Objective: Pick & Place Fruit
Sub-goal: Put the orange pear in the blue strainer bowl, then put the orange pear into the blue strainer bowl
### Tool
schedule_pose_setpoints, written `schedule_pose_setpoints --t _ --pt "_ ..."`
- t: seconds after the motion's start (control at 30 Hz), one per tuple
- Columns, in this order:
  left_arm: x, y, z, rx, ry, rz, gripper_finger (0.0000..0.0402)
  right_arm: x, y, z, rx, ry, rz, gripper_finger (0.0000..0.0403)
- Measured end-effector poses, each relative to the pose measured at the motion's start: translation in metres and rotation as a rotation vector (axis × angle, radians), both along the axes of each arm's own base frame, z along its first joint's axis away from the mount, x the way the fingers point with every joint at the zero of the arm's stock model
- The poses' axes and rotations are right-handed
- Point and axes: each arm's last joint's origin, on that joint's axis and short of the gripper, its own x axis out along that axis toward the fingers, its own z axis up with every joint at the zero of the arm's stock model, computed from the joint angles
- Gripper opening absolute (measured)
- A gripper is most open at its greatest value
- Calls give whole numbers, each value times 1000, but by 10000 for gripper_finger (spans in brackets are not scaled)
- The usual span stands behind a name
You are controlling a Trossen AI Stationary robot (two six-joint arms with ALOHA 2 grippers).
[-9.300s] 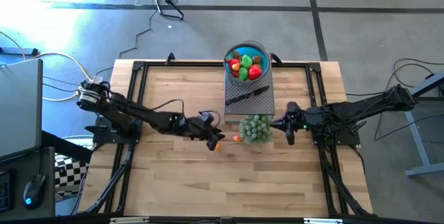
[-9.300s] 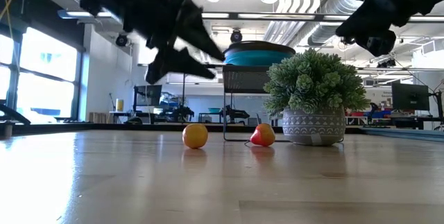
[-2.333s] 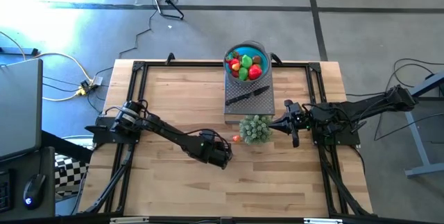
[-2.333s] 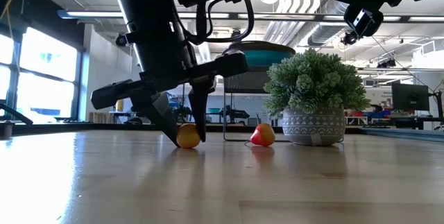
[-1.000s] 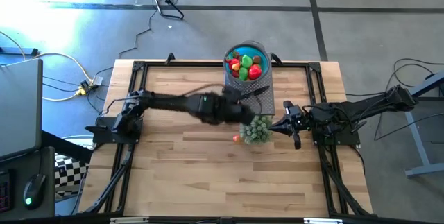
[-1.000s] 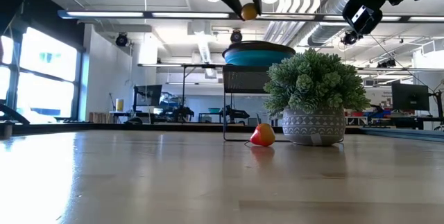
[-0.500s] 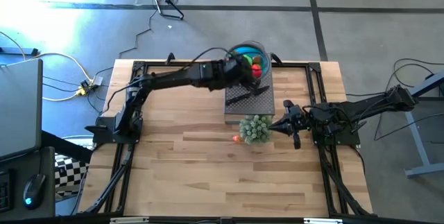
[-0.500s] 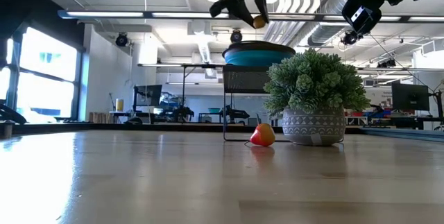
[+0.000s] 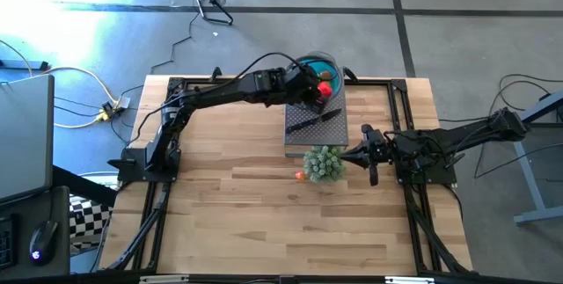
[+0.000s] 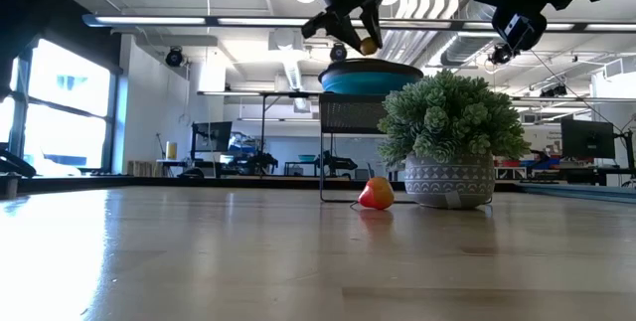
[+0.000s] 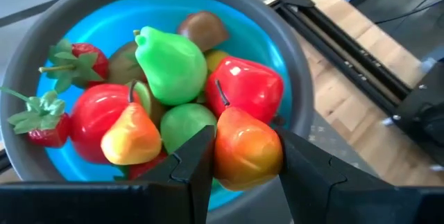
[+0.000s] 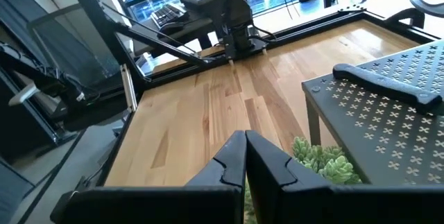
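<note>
Left wrist camera shows my left gripper (image 11: 239, 156) clamped on an orange-red fruit (image 11: 248, 149), fingers (image 11: 196, 160) pressing it from both sides, right above the blue bowl (image 11: 83, 26). That bowl is packed: a green pear (image 11: 168, 67), a red apple (image 11: 248, 85), strawberries (image 11: 47, 118), a brown fruit (image 11: 201, 28). From the high view I've got the left arm stretched across to the bowl (image 9: 305, 59) at the table's far edge, gripper (image 9: 312, 84) over its rim. The bowl sits on a dark perforated stand (image 9: 317, 126) with a black-handled knife (image 9: 312, 122) on it. My right gripper (image 9: 360, 157) waits fully closed and empty, just beside the potted plant (image 9: 324, 164). One red-orange fruit (image 10: 376, 194) lies on the wooden table (image 10: 298, 261) next to the plant's pot (image 10: 452, 181).
</note>
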Motion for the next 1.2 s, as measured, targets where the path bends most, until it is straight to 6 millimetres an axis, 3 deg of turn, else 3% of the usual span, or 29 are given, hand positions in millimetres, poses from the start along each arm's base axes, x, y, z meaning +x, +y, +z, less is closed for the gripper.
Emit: schedule_pose_setpoints --t 0.73,1.03,1.2 --pt "0 -2 0 12 12 -17 139 0 0 1 -2 -7 -17 2" --pt "0 -2 0 12 12 -16 200 0 0 1 -2 -7 -17 2" --pt "1 -2 0 13 6 -16 211 0 0 1 -2 -7 -16 2"
